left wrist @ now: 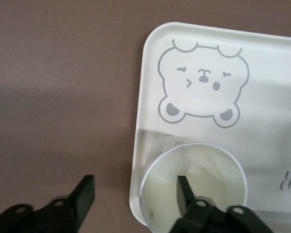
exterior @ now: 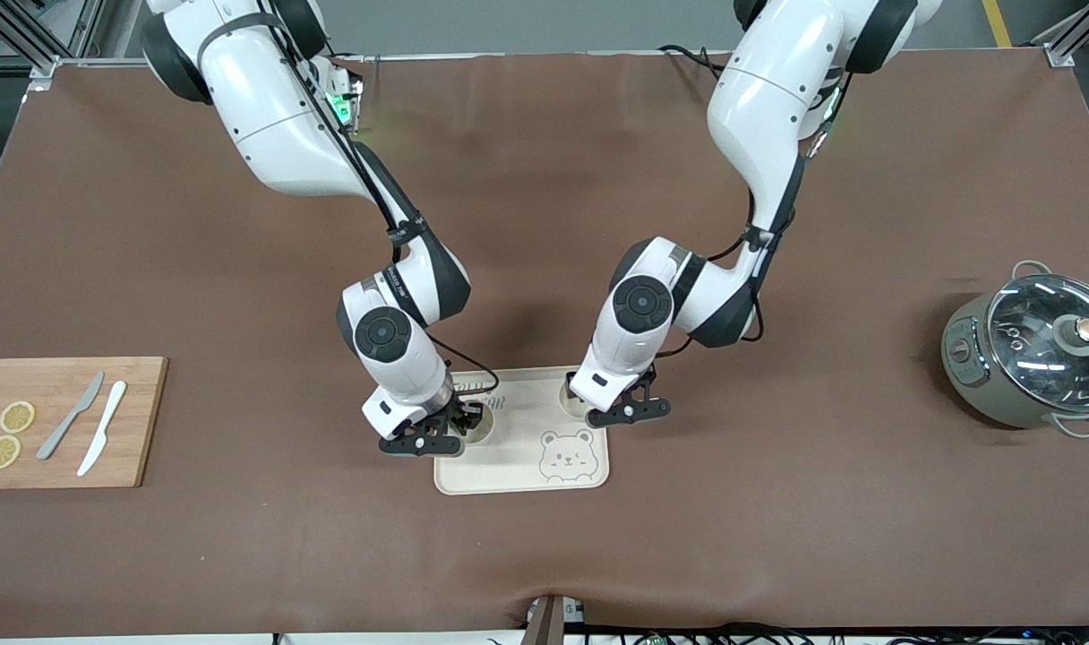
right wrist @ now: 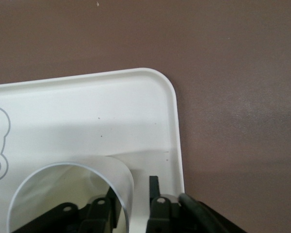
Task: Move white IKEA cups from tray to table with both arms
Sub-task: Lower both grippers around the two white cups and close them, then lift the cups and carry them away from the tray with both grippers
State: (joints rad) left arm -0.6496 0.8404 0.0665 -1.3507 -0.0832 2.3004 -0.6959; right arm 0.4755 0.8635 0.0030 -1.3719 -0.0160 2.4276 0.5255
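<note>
1. I saw the left gripper (left wrist: 136,194) spread wide, one finger inside a cup (left wrist: 193,184) standing on the bear tray (left wrist: 262,73), the other outside the tray edge.
2. The right gripper (right wrist: 131,204) straddled the second cup's (right wrist: 72,194) wall, which its wrist view showed.
3. A pot (exterior: 1033,351) and cutting board (exterior: 61,421) stood well apart

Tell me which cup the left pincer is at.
The cup toward the left arm's end of the tray, beside the bear; the left pincer straddles its wall, the right pincer is at the other cup.
</note>
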